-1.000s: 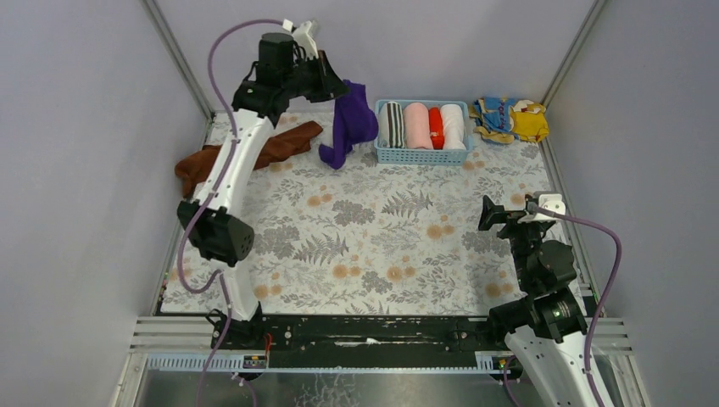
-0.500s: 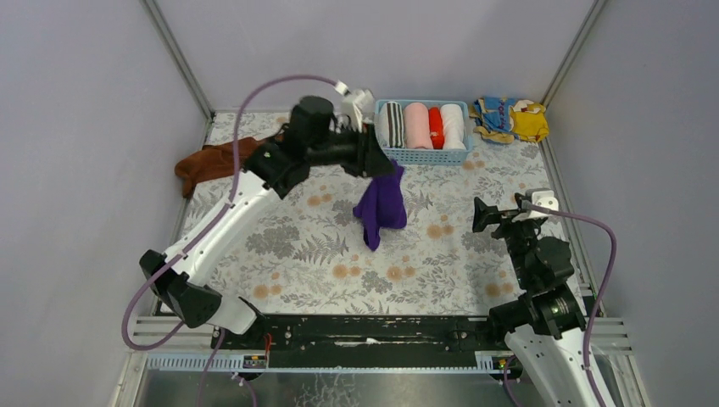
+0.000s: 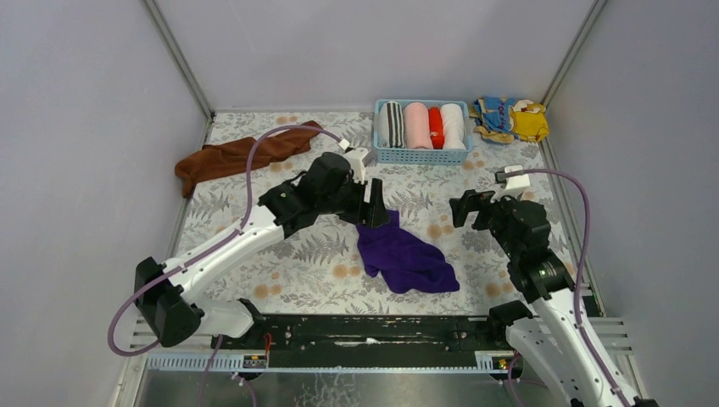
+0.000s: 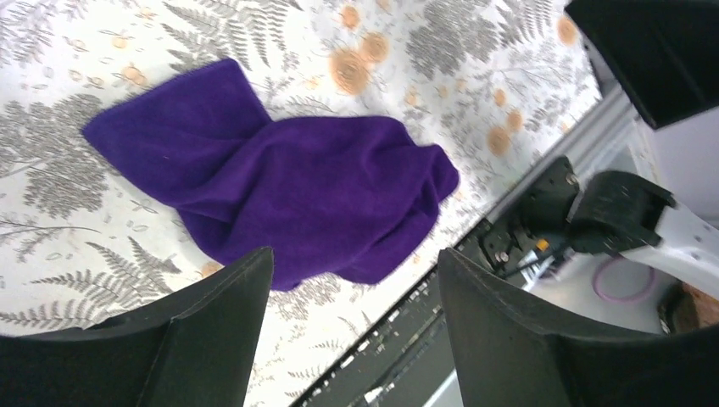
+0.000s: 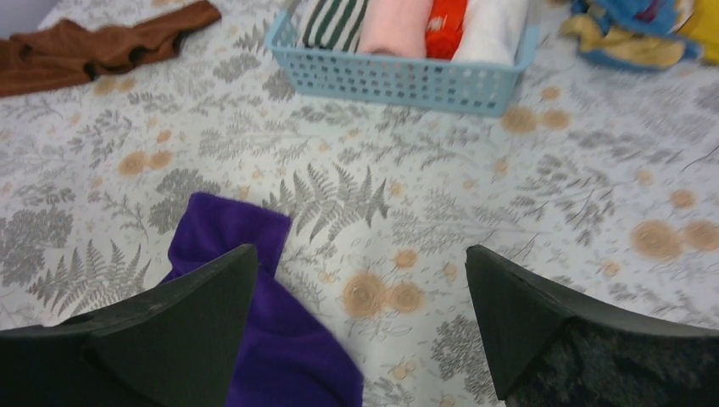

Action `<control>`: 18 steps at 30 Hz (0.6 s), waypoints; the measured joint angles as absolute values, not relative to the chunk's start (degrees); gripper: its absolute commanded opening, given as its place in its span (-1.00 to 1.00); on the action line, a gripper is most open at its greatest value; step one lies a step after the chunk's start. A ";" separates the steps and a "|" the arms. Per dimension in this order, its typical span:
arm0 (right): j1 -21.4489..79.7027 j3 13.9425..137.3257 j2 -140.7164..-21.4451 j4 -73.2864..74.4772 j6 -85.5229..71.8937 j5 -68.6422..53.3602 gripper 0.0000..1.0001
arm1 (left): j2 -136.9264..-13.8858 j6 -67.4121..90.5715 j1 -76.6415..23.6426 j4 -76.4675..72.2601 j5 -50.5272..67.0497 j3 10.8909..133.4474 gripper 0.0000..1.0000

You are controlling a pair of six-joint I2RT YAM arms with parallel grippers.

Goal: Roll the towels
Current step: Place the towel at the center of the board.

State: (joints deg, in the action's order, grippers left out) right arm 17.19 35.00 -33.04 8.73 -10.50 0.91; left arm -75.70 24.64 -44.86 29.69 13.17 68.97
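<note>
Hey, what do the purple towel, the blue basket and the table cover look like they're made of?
Purple towel: soft terry-like cloth, matte, with a fuzzy nap and limp folds.
Blue basket: probably moulded plastic, with smooth rigid walls and a regular grid of holes.
Table cover: a printed sheet, maybe vinyl or cloth. Its fern-and-flower pattern lies flat, but the exact material is unclear.

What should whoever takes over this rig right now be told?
Left gripper: open, empty, over the far end of the purple towel.
Right gripper: open, empty, to the right of that towel.
Purple towel: lies crumpled, not rolled, on the table toward the near middle.
Rust-brown towel: bunched at the far left, untouched, not rolled.
Blue basket at the far edge holds other rolled towels.
Done: nothing rolled yet.
Left: spread and roll the purple towel, then do the same with the rust-brown one.
</note>
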 measured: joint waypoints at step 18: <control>17.19 36.38 -52.56 14.28 -17.45 -5.65 0.90 | -116.68 19.57 -44.64 30.46 2.00 92.92 -0.28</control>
State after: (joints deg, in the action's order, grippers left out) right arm 17.19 36.38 -52.56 14.28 -17.45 -5.65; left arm -116.68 19.57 -44.64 30.46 2.00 92.92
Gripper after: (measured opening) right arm 0.958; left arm 0.407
